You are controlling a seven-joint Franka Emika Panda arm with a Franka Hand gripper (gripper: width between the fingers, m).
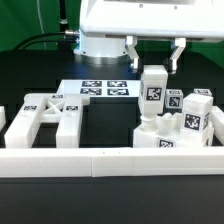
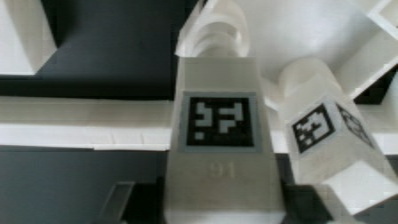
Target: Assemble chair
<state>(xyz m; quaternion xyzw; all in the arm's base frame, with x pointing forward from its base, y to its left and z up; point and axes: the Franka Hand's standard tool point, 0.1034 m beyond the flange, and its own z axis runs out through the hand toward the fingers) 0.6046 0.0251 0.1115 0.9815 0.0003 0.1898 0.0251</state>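
Seemingly to line it up for its joint, one post (image 1: 154, 90) stood upright on the seat (image 1: 150, 143) at the exterior view's right, frame (image 1: 50, 118) parked left by the rail (image 1: 100, 160), while the gripper (image 1: 153, 63) hung just over the post, jaws partly closed, gripping its top.

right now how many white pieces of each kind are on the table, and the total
X-braced frame: 1
seat slab: 1
square posts: 2
small tagged blocks behind them: 2
rail: 1
marker board: 1
total: 8
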